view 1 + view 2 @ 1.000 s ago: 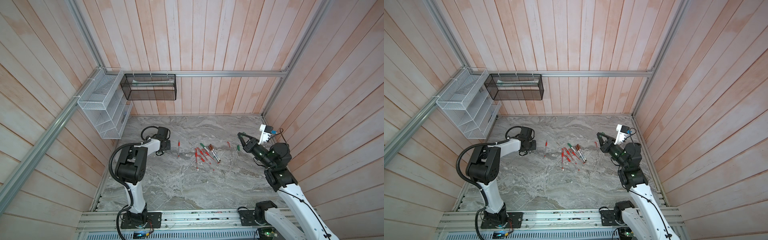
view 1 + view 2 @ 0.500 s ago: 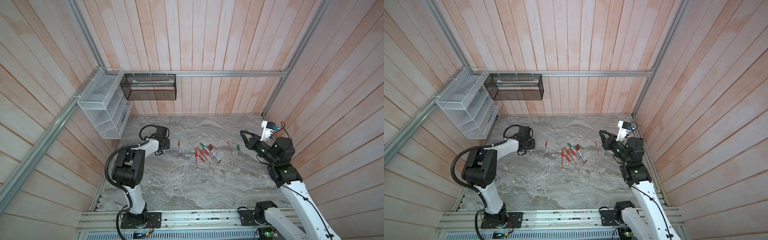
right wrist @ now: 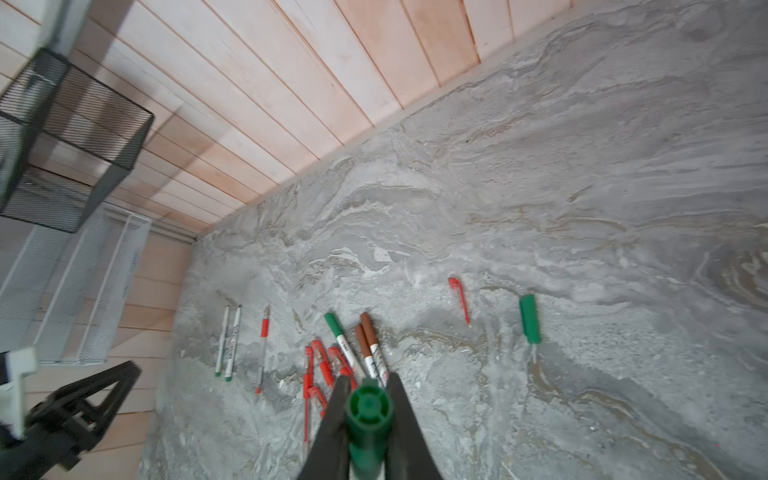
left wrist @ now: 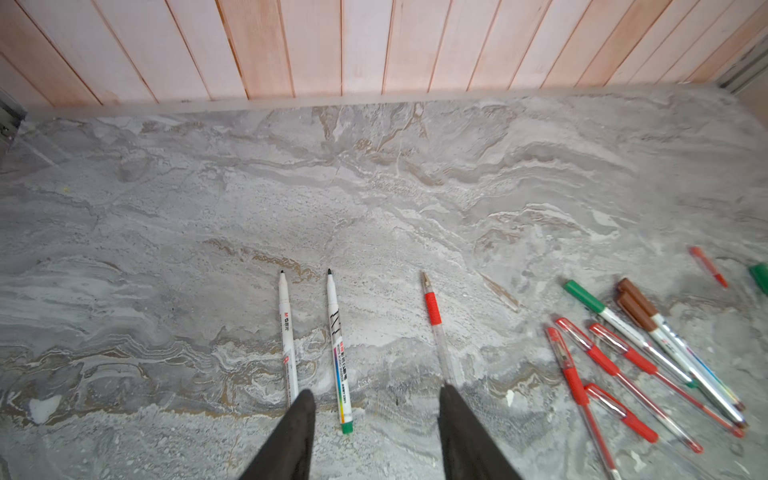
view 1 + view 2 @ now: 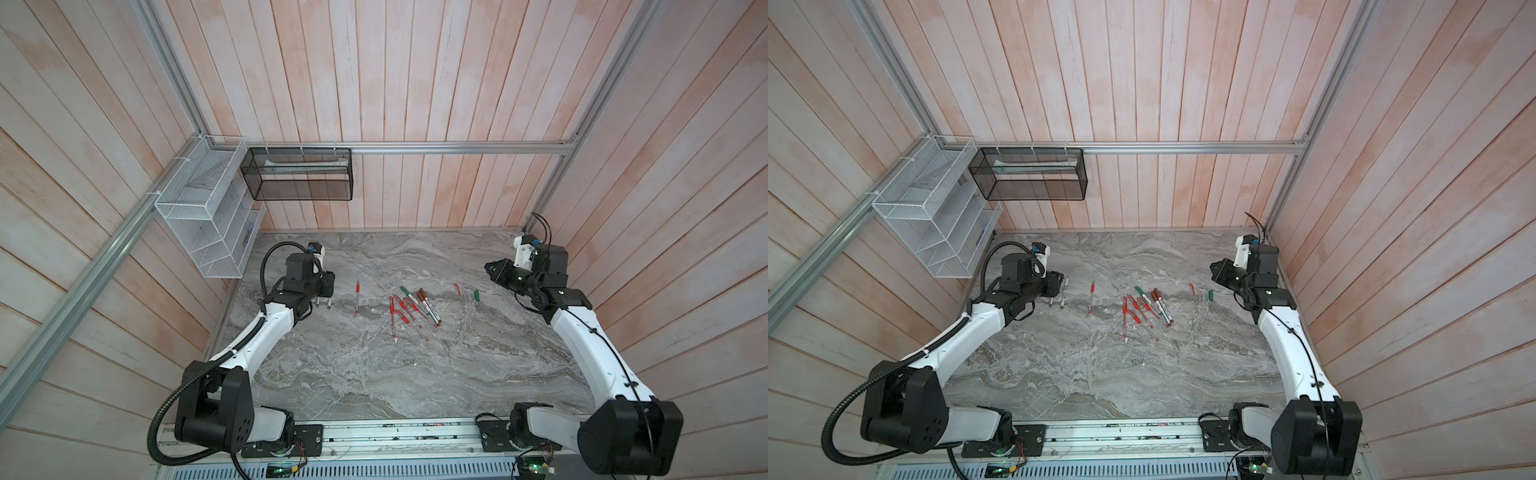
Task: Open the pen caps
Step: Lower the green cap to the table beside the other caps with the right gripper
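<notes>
While my right tool [image 3: 369,379] pinches a green cap [image 3: 368,413] clear of the surface [image 3: 582,187], my left tool [image 4: 376,392] hangs wide over two bare markers [image 4: 338,353], gripping nothing. A second green cap [image 5: 477,295] and a red cap [image 5: 457,288] lie loose on the surface, to the right of the pile of pens [image 5: 428,309] in both top views.

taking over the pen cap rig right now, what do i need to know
Left gripper: open, empty, by two uncapped markers.
Right gripper: shut on a green cap.
Done: those markers and one red pen uncapped; a loose red cap and a loose green cap lie on the table.
To do: central pile, one green-capped marker, two brown-capped markers, several capped red pens.
</notes>
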You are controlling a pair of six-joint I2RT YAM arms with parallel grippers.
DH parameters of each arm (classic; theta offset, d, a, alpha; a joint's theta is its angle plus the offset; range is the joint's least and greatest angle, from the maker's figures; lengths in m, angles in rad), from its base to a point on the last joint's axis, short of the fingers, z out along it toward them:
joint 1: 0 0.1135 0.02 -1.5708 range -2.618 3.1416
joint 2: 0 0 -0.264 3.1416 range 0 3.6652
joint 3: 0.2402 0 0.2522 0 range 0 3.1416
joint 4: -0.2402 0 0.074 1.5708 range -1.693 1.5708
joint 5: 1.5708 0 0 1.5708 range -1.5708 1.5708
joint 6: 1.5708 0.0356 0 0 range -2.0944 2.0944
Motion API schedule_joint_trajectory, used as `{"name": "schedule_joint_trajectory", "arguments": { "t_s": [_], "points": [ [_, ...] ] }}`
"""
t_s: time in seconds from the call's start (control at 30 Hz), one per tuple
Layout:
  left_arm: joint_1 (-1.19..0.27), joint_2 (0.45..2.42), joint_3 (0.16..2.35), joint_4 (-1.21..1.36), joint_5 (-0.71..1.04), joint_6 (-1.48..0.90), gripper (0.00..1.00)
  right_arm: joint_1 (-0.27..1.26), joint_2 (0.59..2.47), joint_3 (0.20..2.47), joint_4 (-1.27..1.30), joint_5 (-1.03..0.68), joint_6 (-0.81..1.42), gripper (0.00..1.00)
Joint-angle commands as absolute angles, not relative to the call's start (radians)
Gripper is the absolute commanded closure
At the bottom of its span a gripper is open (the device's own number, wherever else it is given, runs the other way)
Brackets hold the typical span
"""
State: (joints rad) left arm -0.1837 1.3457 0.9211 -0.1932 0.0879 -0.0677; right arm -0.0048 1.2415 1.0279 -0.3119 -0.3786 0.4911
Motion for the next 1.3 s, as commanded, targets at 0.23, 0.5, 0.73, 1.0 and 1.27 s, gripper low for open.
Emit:
{"name": "schedule_joint_trajectory", "arguments": {
  "t_s": [0.23,0.5,0.73,1.0,1.27],
  "points": [
    [-0.019,1.127,0.783,-0.127,0.344,-0.032,0.41,-0.108,1.514,1.112,-0.402,-0.266,0.312,1.00],
    [0.032,1.107,0.781,-0.139,0.401,0.045,0.19,-0.129,1.729,1.190,-0.433,-0.233,0.234,1.00],
    [0.054,1.094,0.791,-0.142,0.438,0.035,0.00,-0.128,1.875,1.248,-0.448,-0.225,0.206,1.00],
    [0.071,1.095,0.861,-0.118,0.234,-0.107,0.00,-0.119,1.948,1.292,-0.463,-0.211,0.195,1.00],
    [0.072,1.108,0.844,-0.150,0.530,-0.056,0.00,-0.100,1.976,1.305,-0.472,-0.185,0.187,0.93]
  ]
}}
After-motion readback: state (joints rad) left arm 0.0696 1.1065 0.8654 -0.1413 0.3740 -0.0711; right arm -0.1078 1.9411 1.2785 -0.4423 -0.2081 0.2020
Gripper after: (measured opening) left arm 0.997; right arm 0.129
